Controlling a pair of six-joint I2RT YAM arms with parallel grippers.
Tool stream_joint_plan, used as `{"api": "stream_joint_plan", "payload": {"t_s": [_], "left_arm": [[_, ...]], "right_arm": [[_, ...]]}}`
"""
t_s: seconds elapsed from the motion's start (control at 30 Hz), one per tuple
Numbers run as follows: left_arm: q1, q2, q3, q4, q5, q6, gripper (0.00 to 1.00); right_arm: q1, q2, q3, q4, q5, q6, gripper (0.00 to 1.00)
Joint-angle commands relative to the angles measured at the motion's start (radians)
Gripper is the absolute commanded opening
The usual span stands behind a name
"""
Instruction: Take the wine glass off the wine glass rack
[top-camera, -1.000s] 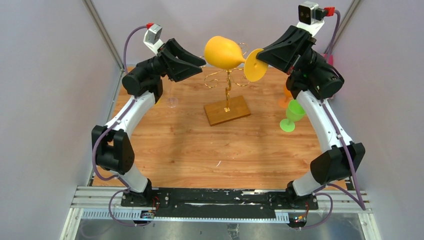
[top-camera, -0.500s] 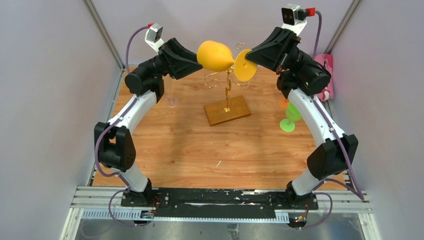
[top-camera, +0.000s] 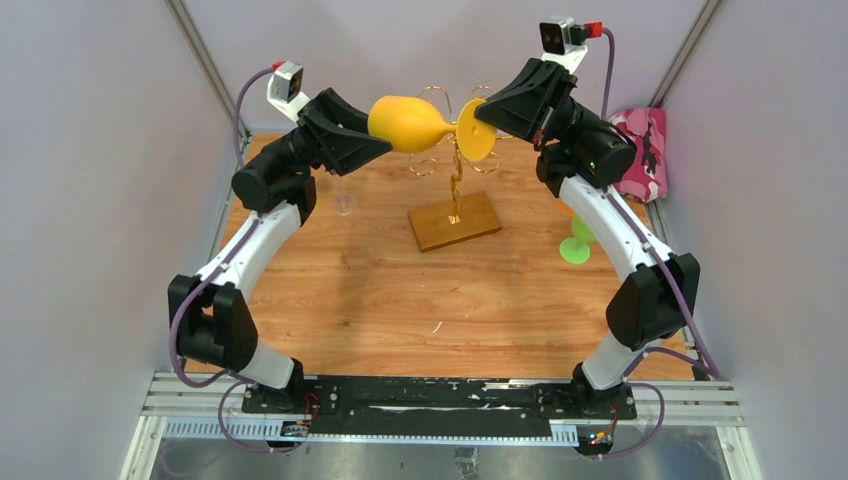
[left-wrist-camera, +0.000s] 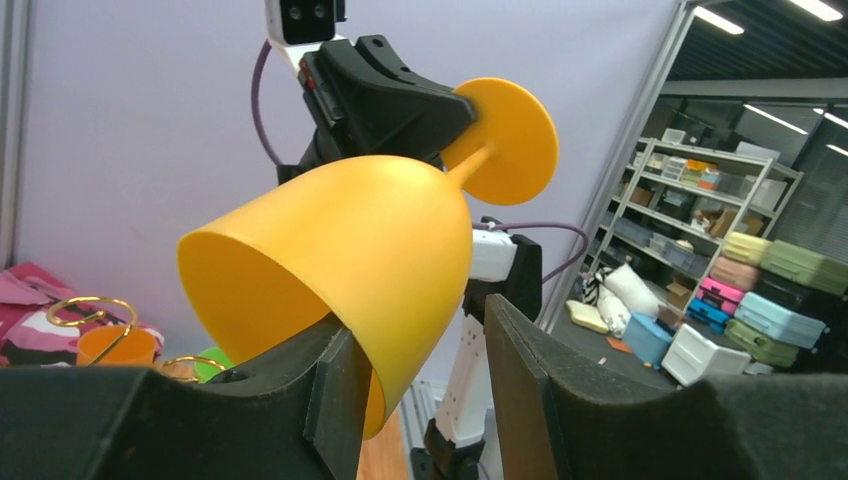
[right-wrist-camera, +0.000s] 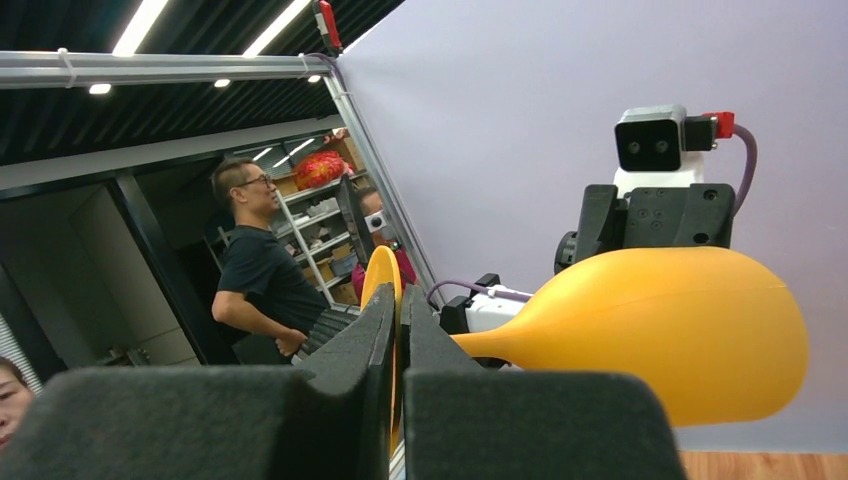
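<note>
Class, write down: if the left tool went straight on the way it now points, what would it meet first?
The bowl of the yellow-orange plastic wine glass, which lies between the open fingers of the left tool.

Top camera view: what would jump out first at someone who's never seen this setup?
The yellow wine glass lies sideways in mid-air at the curled top of the gold wine glass rack, in the upper middle of the view. The right pincer is shut on the glass's foot, and the left pincer stands open at the bowl's mouth. A green glass stands lower right.
</note>
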Motion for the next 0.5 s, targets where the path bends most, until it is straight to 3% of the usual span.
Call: {"api": "stream_joint_plan", "payload": {"t_s": [0.0, 0.17, 0.37, 0.47], "left_arm": [[-0.017, -0.112, -0.033, 0.062, -0.009, 0.024, 0.49], [-0.018, -0.172, -0.076, 0.062, -0.014, 0.032, 0.46], [-0.018, -0.212, -0.116, 0.062, -0.02, 0.031, 0.09], [-0.017, -0.221, -0.131, 0.061, -0.022, 0.03, 0.0]], "right_arm": [[0.02, 0.049, -0.004, 0.053, -0.013, -0.032, 0.0], [0.049, 0.106, 0.03, 0.053, -0.013, -0.023, 0.0], [0.067, 0.132, 0.023, 0.053, -0.008, -0.021, 0.0], [0.067, 0.133, 0.018, 0.053, -0.007, -0.024, 0.0]]}}
